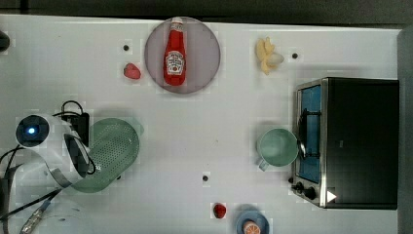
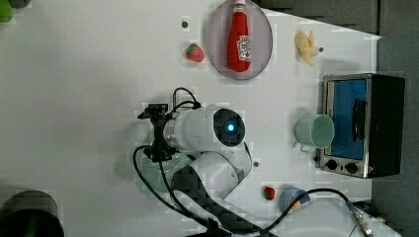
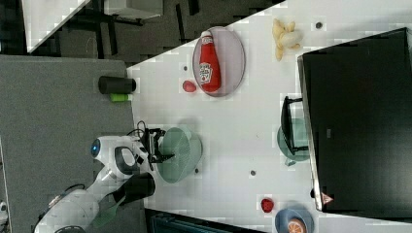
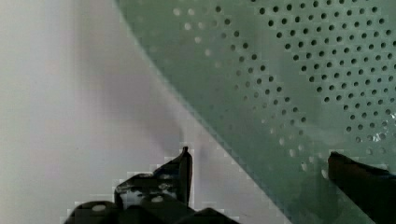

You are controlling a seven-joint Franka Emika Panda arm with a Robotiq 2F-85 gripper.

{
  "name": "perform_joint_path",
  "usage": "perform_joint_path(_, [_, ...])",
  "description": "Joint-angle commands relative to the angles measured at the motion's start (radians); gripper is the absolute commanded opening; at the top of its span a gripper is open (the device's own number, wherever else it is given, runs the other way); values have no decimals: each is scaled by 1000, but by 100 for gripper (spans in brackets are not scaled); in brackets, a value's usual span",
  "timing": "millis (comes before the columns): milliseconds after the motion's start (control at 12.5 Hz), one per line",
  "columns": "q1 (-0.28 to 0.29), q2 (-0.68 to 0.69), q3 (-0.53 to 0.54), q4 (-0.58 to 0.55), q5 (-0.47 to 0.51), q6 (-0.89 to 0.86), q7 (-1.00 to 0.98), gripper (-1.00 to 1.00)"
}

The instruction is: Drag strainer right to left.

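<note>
Sitting near the top view's left edge of the white bench (image 1: 204, 141), the pale mint-green strainer (image 1: 114, 148) rests upright with its perforated bowl facing up, partly covered by the white arm (image 1: 53, 141) that reaches over its left side in the top view. In the wrist view the gripper (image 4: 261, 168) stands spread wide, its two dark fingers (image 4: 180, 172) straddling the strainer's rim: one finger is outside the bowl over the bare bench, the other is inside over the dotted wall. The jaws are not pressed on the rim, so the strainer is straddled but not clamped; whether either finger touches the plastic I cannot tell. In the right view the gripper (image 3: 158, 145) shows at the strainer's left edge, with black cables looping off the wrist. Well apart from the strainer, toward the top view's right, a plain mint-green cup (image 1: 277, 147) stands just beside the glass door of a black and silver toaster oven (image 1: 358, 141). Along the top view's upper side a ketchup bottle (image 1: 175, 53) lies on a grey plate (image 1: 204, 68), with a strawberry (image 1: 131, 71) near the plate's left and a peeled banana (image 1: 267, 54) to its right. Near the top view's lower edge sit a second small red fruit (image 1: 220, 210) and a blue dish (image 1: 260, 222) holding an orange slice (image 1: 251, 227).
</note>
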Motion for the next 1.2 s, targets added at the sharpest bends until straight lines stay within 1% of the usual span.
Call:
perform_joint_path(80, [2,23,11,58,0,11,117,100])
perform_joint_path(240, [4,16,9,60,-8,9,96,100])
perform_joint_path(320, [4,0,6,59,-13,-5,53,100])
perform_joint_path(480, [3,-65,-12,46,-30,-73,-94,100])
perform_joint_path(640, [3,-160,-59,30,-34,-178,-266,100])
perform_joint_path(880, [-1,-327,-188,19,-36,-338,-515,100])
perform_joint_path(1200, [-11,-558,-422,27,-50,-495,-769,100])
